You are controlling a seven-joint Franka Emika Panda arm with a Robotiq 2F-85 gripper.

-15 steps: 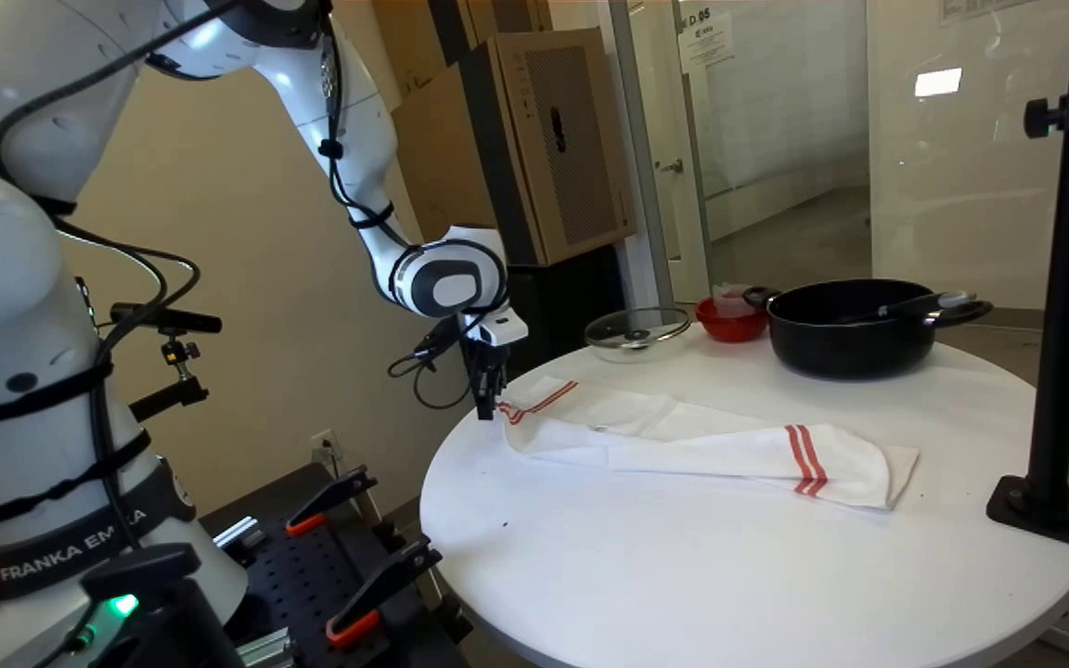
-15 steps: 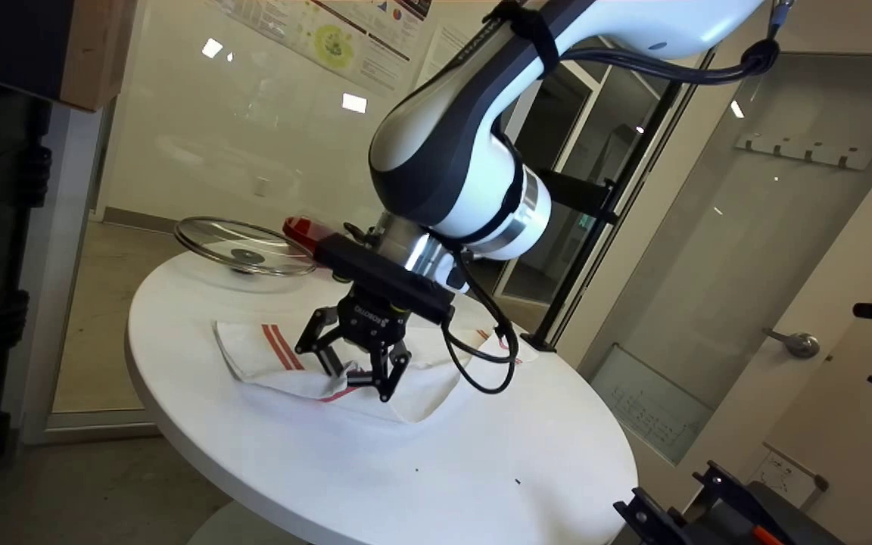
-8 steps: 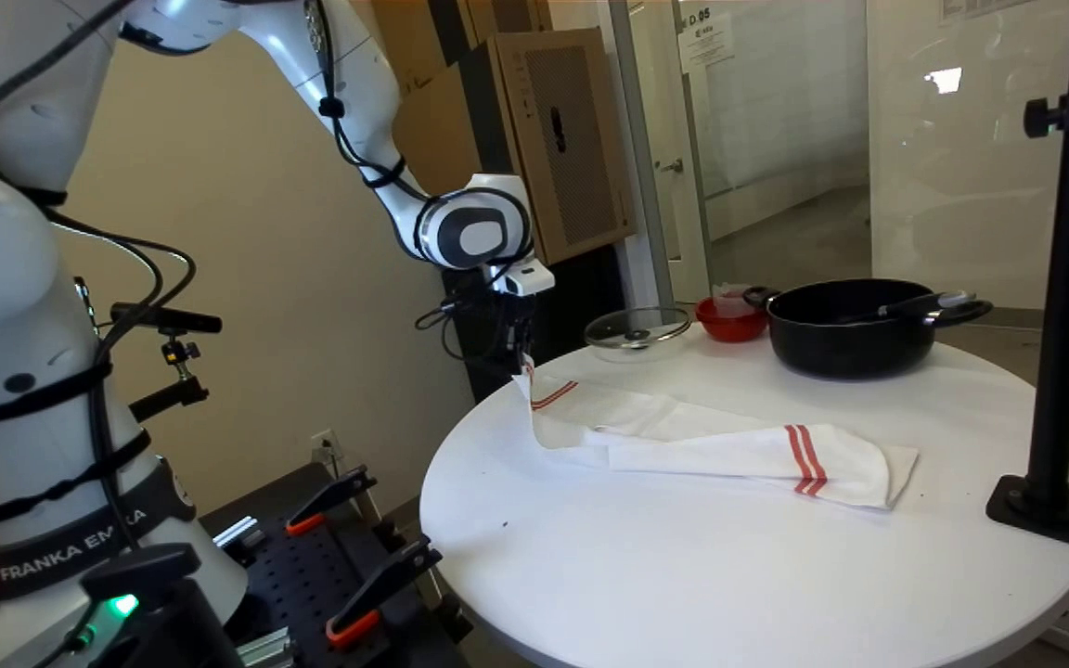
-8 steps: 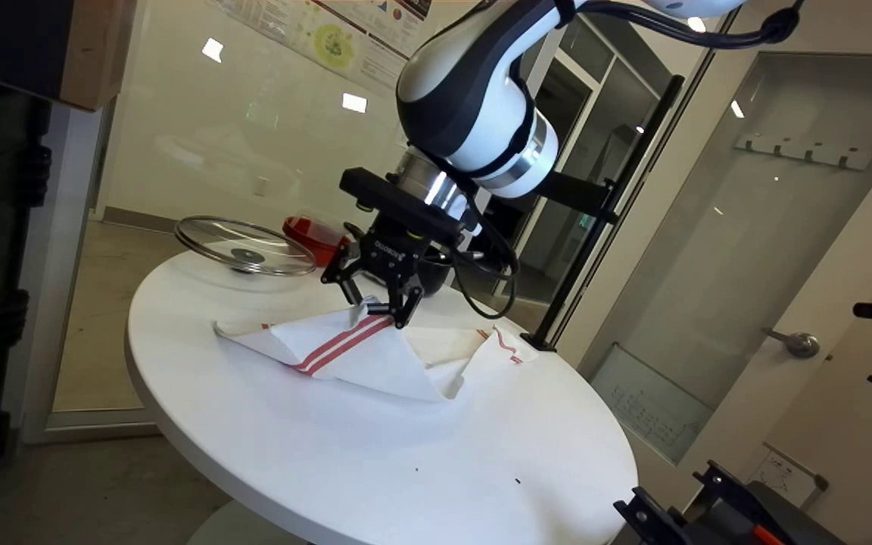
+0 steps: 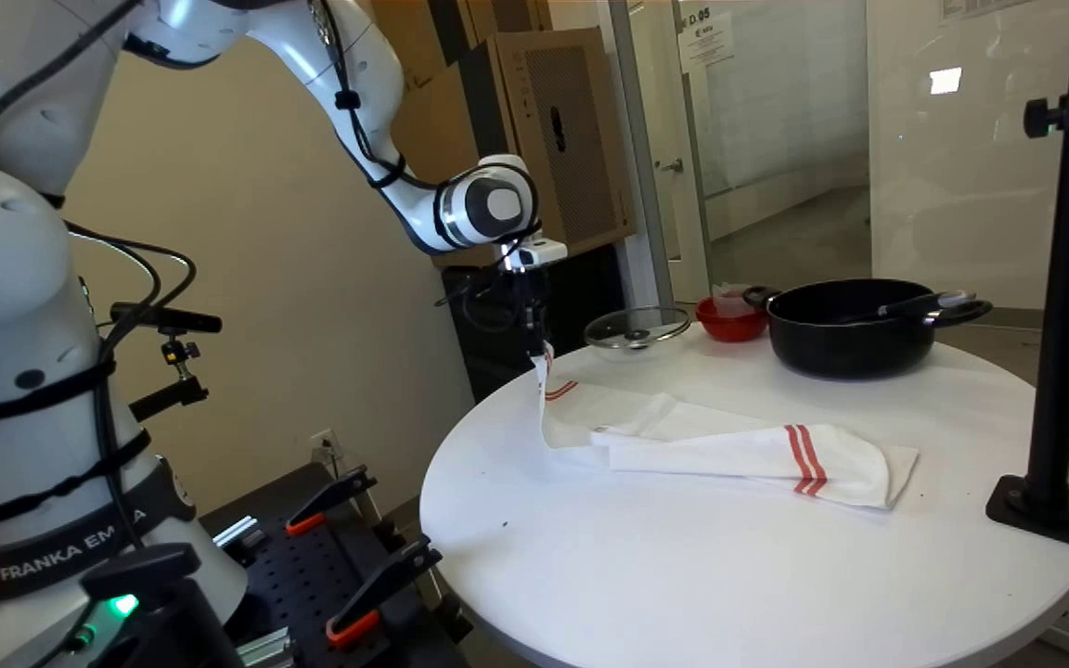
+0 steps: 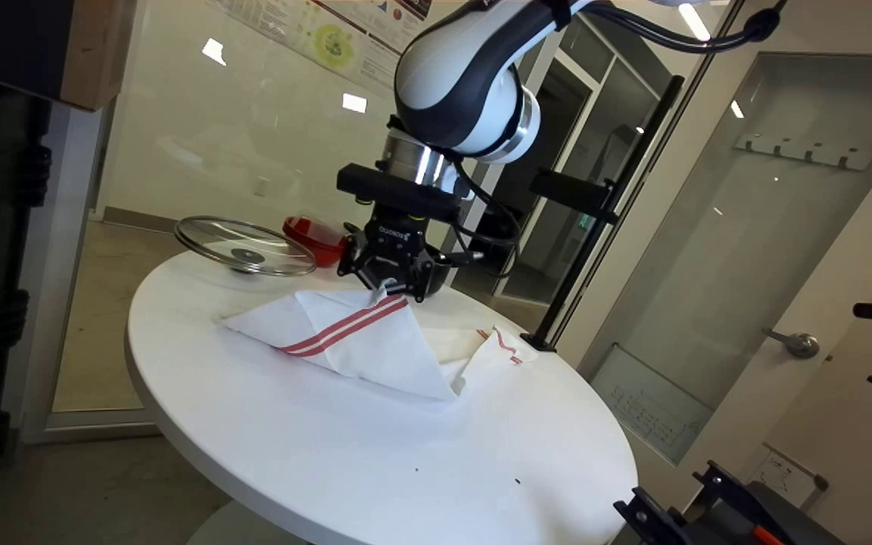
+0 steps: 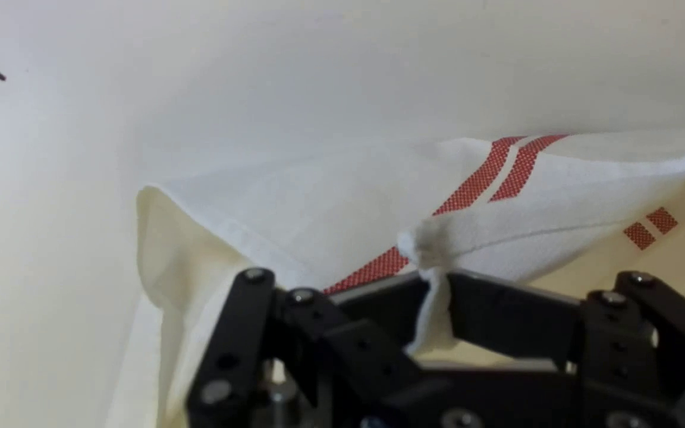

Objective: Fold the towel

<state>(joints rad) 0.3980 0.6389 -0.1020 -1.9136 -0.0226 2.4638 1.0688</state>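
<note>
So the gripper [image 7: 434, 297] has a bunched bit of the towel [image 6: 368, 356] squeezed between its 2 pads [image 7: 512, 318], easiest to see in the wrist view. Can't tell how deep the bite goes or how many layers are in there. In an exterior view the fingers are small and dark against a dark background, so that angle barely helps.

The pinched part is up off the white table [image 5: 729, 584], the rest slopes down and lies on the tabletop. From an exterior view the raised flap, with 2 red stripes [image 6: 347, 332] running up it, hides whatever cloth is behind it. In the wrist view the towel runs off the right and bottom edges and the gripper covers some of it, so no full outline there.

Near the back: a glass lid [image 6: 245, 244] (can't tell how it's resting), a red bowl [image 5: 731, 327] with something see-through I can't make out, and a black pot [image 5: 845, 348]. The utensil [image 5: 926, 304] in the pot shows its handle, but its other end gets lost in the dark inside. The arm [image 5: 349, 93] is cut off at the top in both exterior views.
</note>
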